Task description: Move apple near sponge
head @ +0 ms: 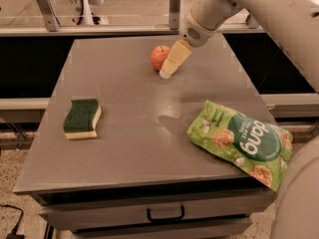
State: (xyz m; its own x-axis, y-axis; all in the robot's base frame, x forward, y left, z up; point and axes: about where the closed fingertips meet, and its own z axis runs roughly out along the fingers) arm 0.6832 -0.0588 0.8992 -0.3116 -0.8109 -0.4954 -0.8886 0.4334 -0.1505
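Note:
The orange-red apple point(159, 57) sits on the grey table point(149, 133) near its far edge, at the middle. The sponge point(82, 118), dark green on top over pale yellow foam, lies flat at the table's left side, well apart from the apple. My gripper point(172, 62), pale yellow, hangs from the white arm that comes in from the upper right. Its tip is just right of the apple and partly in front of it, still above the table top. It holds nothing that I can see.
A green snack bag point(242, 142) lies at the table's right front corner. A drawer handle point(165, 214) shows below the front edge. A metal rail point(99, 30) with posts runs behind the table.

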